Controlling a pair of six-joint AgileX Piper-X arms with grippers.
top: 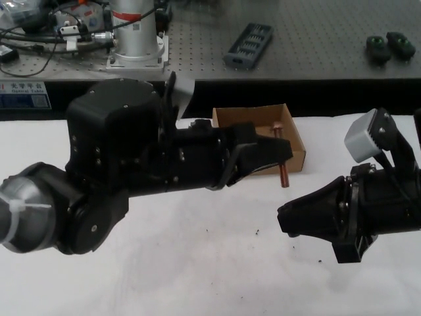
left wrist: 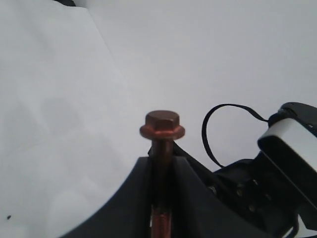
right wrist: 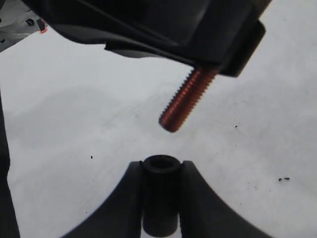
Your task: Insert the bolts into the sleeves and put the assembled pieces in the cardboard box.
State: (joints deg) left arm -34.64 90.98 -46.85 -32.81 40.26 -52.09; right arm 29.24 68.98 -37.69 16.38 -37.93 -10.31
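In the high view, shows the left gripper (top: 279, 153) just right of frame centre, clamped on a copper bolt (top: 284, 172) held upright, head up, threaded end hanging free above the white worktop (top: 197, 263). Places the open cardboard box (top: 227, 117) just behind that gripper, in the upper centre of the frame. Finds the right gripper (top: 289, 220) to the lower right of the bolt, near it but apart, pointing toward frame left. In the left wrist view, shows the left gripper (left wrist: 161, 166) shut tight on the shank of the bolt (left wrist: 162, 126), flanged hexagonal head clear of the fingertips, with part of the right arm (left wrist: 277, 163) beyond. In the right wrist view, shows the right gripper (right wrist: 161, 171) pinched on a black sleeve (right wrist: 160, 193), its bore open toward the bolt (right wrist: 185, 101). Puts the threaded tip near the sleeve's mouth, not touching, tilted and off to one side.
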